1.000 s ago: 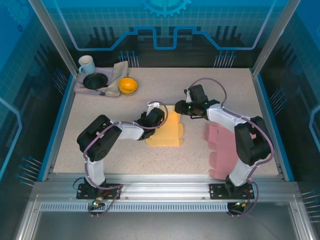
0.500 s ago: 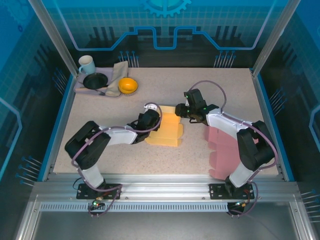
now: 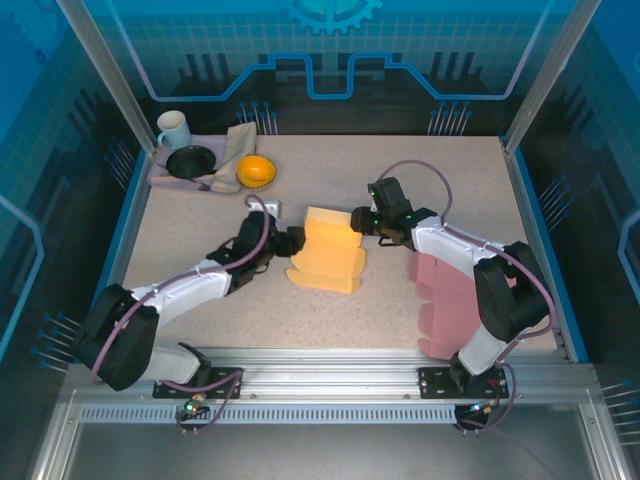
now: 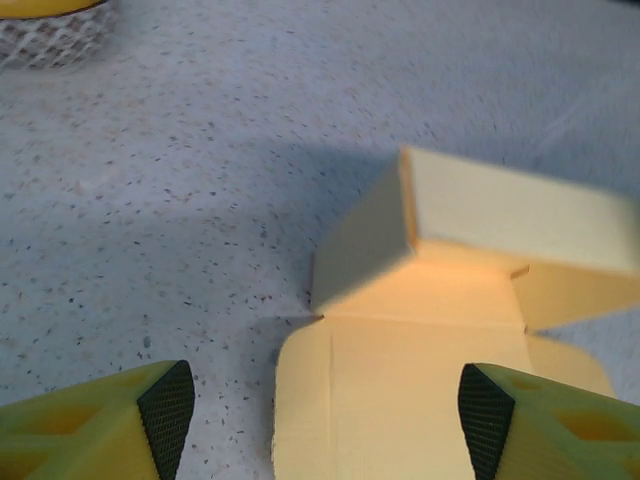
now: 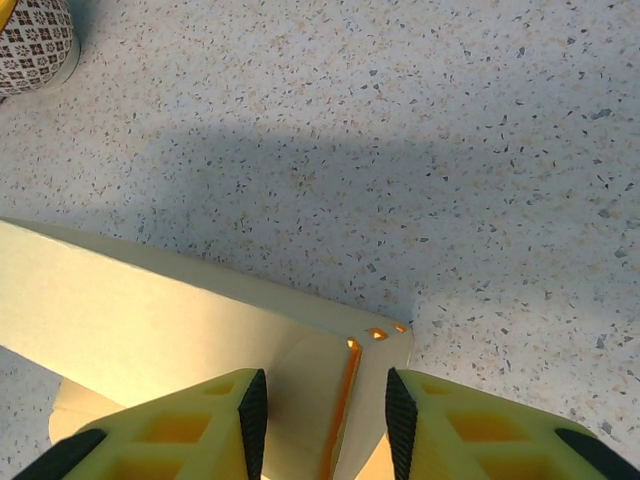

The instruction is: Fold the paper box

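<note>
Yellow paper box [image 3: 328,255] at the middle of the table [image 3: 200,215], between left gripper [image 3: 290,243] and right gripper [image 3: 358,219]. Partly folded: back panel raised, front flaps lying flat.

Looks like thin card: light, stiff across the panels, bending readily at the scored creases. Likely to slide on the speckled top if pushed from one side only. Probably dents if pinched hard mid-panel, so best taken at a flap edge or corner near a fold line, with the opposite side braced.

Left side: claw just beside the box's left edge, raised over the table, pointing right, arm bent sharply with the elbow out to the left of its base. Fingers [image 4: 165,410] wide apart in the left wrist view, holding nothing, with flat flap and raised wall straight ahead between them.

Right side: claw at the box's far right corner, forearm reaching in from the right, elbow bent, wrist pitched down. Fingers [image 5: 250,410] close together with a narrow gap in the right wrist view, straddling a flap's corner edge. Cannot tell whether pinching the card or merely around it.

Judged mid-fold: one wall up, side flaps not yet turned in.

Flat pink sheet [image 3: 450,295] on the right under that arm, apart from the yellow box.
</note>
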